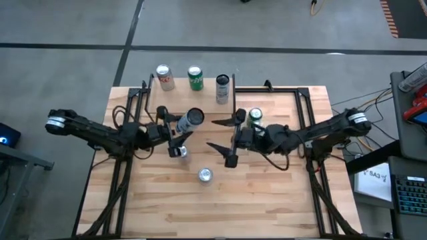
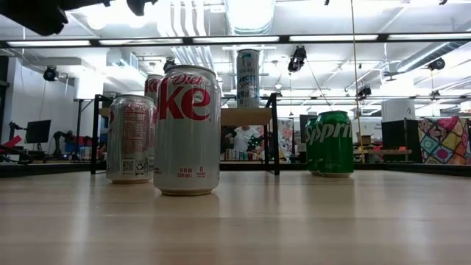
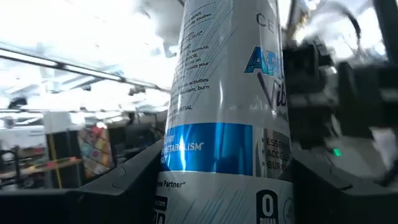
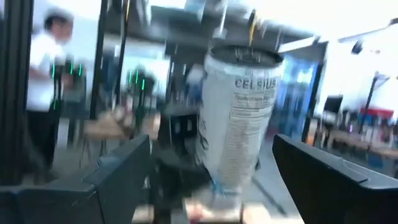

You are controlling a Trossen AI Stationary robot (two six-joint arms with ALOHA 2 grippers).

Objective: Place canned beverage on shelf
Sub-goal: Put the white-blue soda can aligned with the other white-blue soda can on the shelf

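Wood surface [image 1: 267, 193] carries everything, with the shelf [image 2: 250, 116] at its far edge, a pale plank on thin black legs. Both dark arms reach in toward the middle, in front of the shelf.

Left gripper [image 1: 181, 128] is clamped on the canned beverage [image 1: 193, 119], a tall white-and-blue can. The can is held off the surface and tilted, its top toward the shelf but well short of it. From the left wrist the can fills the gap between the two fingers. Right gripper [image 1: 212, 133] sits just beside that can, on the side away from the left arm. Its jaws are spread wide with nothing between them, and they face the held can.

On the shelf a tall slim can [image 2: 248, 77] stands upright. From above, a green can [image 1: 195, 78] and a silver-and-red can [image 1: 164, 77] stand in a row with it.

In front of the shelf a Diet Coke can [image 2: 188, 129] stands farthest out on the surface. A silver can [image 2: 131, 138] stands nearer the shelf, below the left gripper. A Sprite can [image 2: 335, 143] stands upright by the right arm
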